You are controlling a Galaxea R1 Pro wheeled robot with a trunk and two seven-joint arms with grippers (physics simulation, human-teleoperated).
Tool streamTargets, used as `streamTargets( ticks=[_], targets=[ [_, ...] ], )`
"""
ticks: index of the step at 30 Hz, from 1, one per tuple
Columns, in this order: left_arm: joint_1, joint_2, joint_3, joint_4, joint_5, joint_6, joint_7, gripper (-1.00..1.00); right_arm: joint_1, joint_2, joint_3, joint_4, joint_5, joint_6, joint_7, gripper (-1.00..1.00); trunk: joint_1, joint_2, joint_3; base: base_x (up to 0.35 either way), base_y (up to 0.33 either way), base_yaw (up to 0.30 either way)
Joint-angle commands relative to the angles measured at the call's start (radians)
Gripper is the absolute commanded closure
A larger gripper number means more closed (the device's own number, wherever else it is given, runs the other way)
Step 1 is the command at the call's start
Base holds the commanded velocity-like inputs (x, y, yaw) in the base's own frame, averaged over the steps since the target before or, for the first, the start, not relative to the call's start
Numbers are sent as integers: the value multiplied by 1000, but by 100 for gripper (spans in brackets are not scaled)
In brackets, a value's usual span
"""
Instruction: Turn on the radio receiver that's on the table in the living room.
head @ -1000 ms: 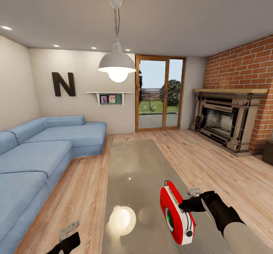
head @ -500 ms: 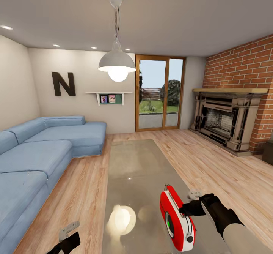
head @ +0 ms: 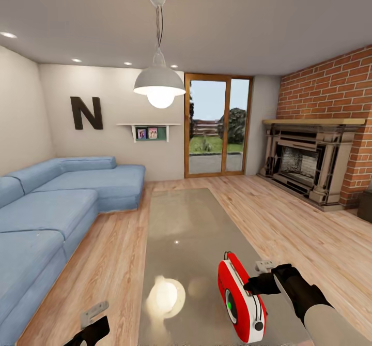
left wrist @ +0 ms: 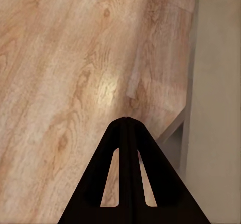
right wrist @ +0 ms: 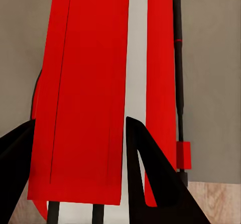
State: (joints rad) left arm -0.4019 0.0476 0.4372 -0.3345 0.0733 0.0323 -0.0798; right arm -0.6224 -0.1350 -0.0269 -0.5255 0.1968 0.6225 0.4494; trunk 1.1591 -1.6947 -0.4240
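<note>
Hanging low over the floor (head: 119,263) beside the table (head: 181,222), your left gripper (left wrist: 126,119) has its fingers pressed together, empty. Your right gripper (right wrist: 80,128) clamps the radio receiver (head: 240,297), upright above the table's near end.

The left gripper (left wrist: 126,118) is black and sits at the bottom middle of the frame. Its two fingers (left wrist: 108,153) are pressed together and come to one sharp tip. Nothing is between them. Behind it is the light wood plank floor (left wrist: 65,68), which fills the left and middle of the frame. A bright spot of light shines on the wood near the middle. Down the right side is the grey table (left wrist: 218,93), with its edge and a thin leg just beside the gripper.
</note>
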Motion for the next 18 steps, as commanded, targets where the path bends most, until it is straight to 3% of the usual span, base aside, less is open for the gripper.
streamTargets(
  ticks=[1, 7, 18],
  targets=[
    [0, 0, 0, 0, 0, 0, 0, 100, 0, 0, -1, -1, -5, 0, 0, 100, 4, -7, -3, 0, 0, 0],
    [0, -1, 0, 0, -1, 0, 0, 100, 0, 0, -1, -1, -6, 0, 0, 100, 27, -49, -22, 0, 0, 0],
    [0, 3, -1, -1, 0, -2, -1, 100, 0, 0, 0, -1, -5, 0, -1, 100, 27, -49, -22, 0, 0, 0]
  ],
)
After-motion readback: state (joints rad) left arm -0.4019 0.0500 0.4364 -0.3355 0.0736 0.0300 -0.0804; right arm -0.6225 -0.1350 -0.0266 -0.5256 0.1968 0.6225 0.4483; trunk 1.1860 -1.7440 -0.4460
